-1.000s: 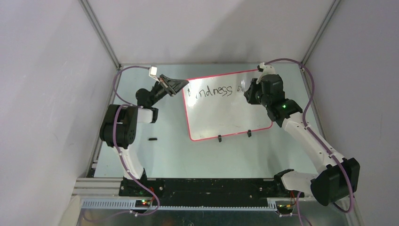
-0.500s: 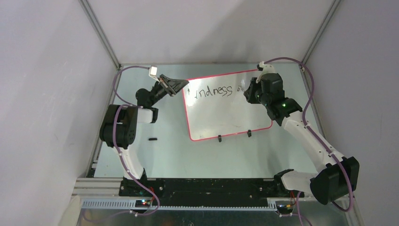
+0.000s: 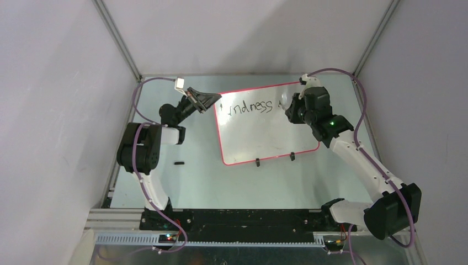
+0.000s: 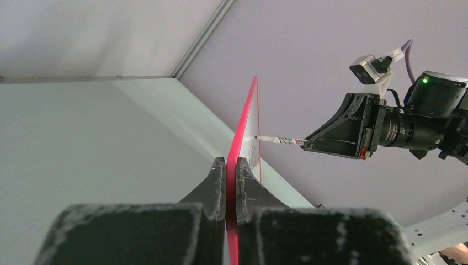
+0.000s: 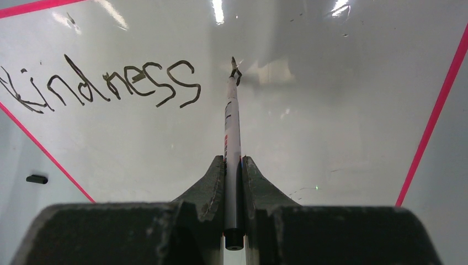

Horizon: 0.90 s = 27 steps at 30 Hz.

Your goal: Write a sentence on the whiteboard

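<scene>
The whiteboard [image 3: 265,135], white with a red-pink rim, stands tilted on the table. My left gripper [image 3: 213,101] is shut on its left rim [image 4: 246,118], and the fingers [image 4: 231,161] pinch the edge. The sentence [image 5: 105,85] reads "Kindness" in black along the top [image 3: 251,107]. My right gripper [image 5: 233,159] is shut on a white marker [image 5: 232,124]. The marker's tip touches the board at a short fresh stroke [image 5: 236,70] just right of the word. In the top view the right gripper [image 3: 288,108] is just right of that spot. The left wrist view shows the marker [image 4: 278,139] meeting the board.
A small black cap [image 3: 178,163] lies on the table left of the board and also shows in the right wrist view [image 5: 36,179]. Two black clip feet [image 3: 257,162] [image 3: 292,157] hold the board's near edge. Grey enclosure walls stand close on both sides and behind.
The right gripper has shifted slightly left and down with the marker on the surface. The left arm and the board have not moved.
</scene>
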Each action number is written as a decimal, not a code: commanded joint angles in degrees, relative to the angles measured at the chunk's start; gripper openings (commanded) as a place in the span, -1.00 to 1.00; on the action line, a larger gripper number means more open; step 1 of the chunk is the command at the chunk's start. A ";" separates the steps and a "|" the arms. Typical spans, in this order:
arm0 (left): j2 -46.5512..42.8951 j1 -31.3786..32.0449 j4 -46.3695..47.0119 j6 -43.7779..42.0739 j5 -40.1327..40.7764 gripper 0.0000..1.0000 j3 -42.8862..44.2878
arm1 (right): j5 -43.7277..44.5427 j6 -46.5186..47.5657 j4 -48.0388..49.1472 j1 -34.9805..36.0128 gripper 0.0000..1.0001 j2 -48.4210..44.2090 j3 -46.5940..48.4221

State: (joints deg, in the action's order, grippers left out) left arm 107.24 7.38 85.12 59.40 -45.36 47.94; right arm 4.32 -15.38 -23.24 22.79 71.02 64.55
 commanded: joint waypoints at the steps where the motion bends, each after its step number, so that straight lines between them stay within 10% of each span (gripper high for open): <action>1: -2.56 -0.01 2.42 -4.65 0.22 -1.00 -0.56 | 0.68 0.46 -2.19 0.17 -1.00 -0.14 2.18; 27: -2.42 -0.26 2.42 -4.73 0.27 -1.00 -0.49 | -7.67 0.62 3.76 -2.21 -1.00 -12.33 2.05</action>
State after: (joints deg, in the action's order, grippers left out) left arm 107.13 7.33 85.17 59.29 -45.21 47.75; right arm -1.02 -15.73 -23.24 20.67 60.25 64.64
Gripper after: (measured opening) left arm 0.045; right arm 0.149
